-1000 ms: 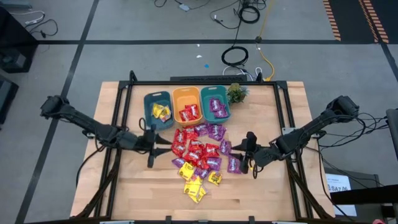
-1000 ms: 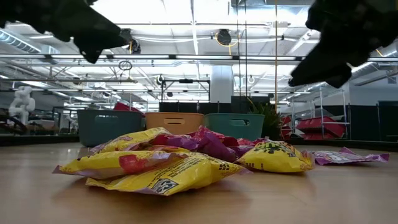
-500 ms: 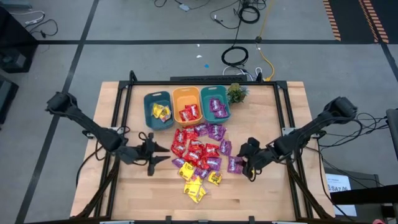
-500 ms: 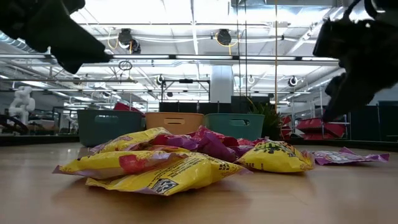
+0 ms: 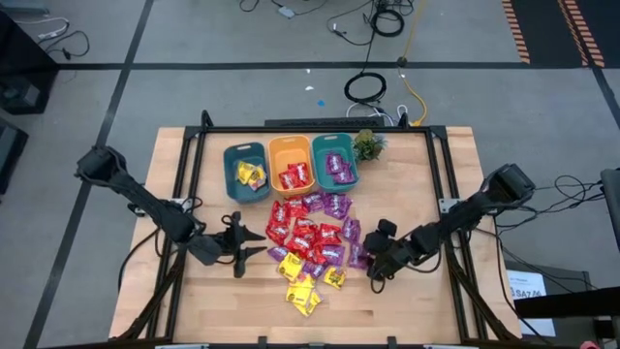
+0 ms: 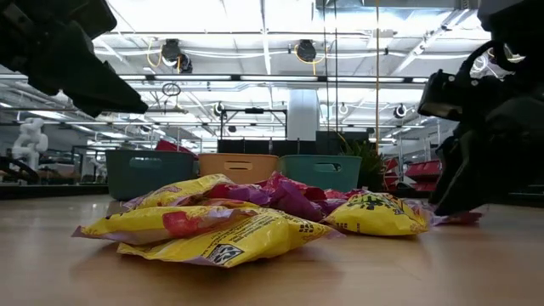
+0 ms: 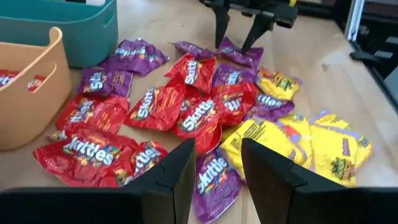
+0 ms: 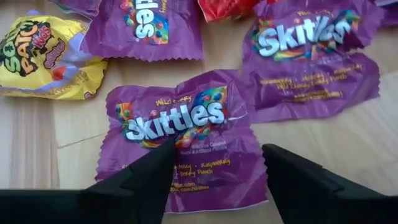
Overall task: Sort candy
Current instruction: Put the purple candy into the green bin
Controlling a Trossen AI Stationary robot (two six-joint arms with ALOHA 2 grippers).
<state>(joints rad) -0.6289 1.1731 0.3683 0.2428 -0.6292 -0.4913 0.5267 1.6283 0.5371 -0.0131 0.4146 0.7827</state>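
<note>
A heap of small shiny wrapped candy packets (image 5: 312, 237) in red, purple and yellow lies spread over the middle of the pale wooden surface (image 5: 417, 310), just in front of three plastic bins standing side by side: a teal bin (image 5: 246, 172) with yellow packets in it, an orange bin (image 5: 292, 167) holding red ones and a second teal bin (image 5: 335, 160) holding purple ones, with a small green plant (image 5: 367, 144) next to it. The right tool (image 5: 376, 269) is down low at the right edge of the heap, its fingers spread apart on either side of a purple packet (image 8: 186, 140) that lies flat on the wood, not gripped. The left tool (image 5: 254, 244) hangs at the left side of the heap, its fingers parted and holding nothing, pointed toward the red and yellow packets.
</note>
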